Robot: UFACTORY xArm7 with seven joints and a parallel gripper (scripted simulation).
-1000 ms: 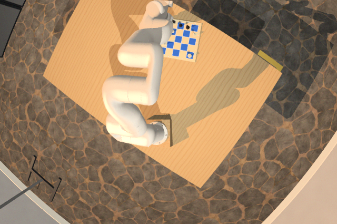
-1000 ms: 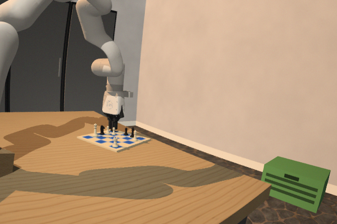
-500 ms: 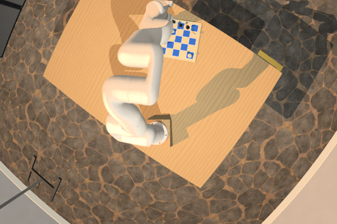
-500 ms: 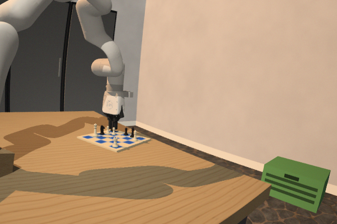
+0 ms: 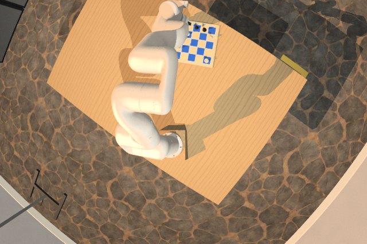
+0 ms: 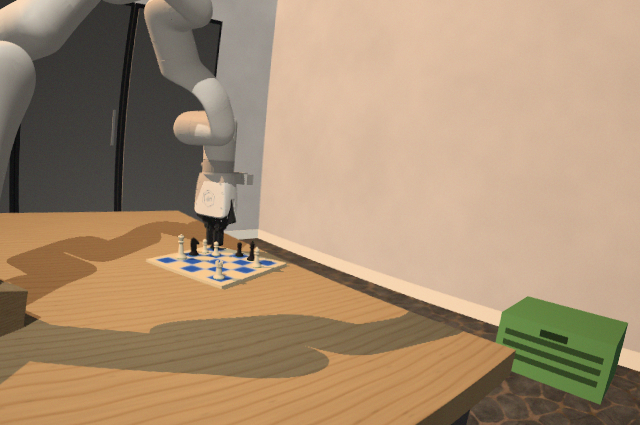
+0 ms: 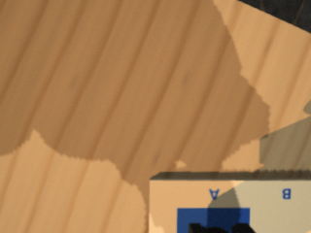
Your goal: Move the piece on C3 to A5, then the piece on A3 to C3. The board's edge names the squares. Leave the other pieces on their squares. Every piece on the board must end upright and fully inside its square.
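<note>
The blue-and-cream chessboard lies at the far side of the wooden table. My gripper stands low over the board's far corner, on the blue edge square by the letter A in the wrist view. It is shut on a chess piece that the dark fingers mostly hide. A small white piece shows right at the fingertips. In the top view my arm covers the gripper and the board's left part. Other pieces stand upright: a tall white one, a black knight, black pieces and a white pawn.
A green box sits on the floor to the right of the table. Its top shows as a yellow strip at the table's right edge in the top view. A wooden block stands by my base. A wall runs well behind the board.
</note>
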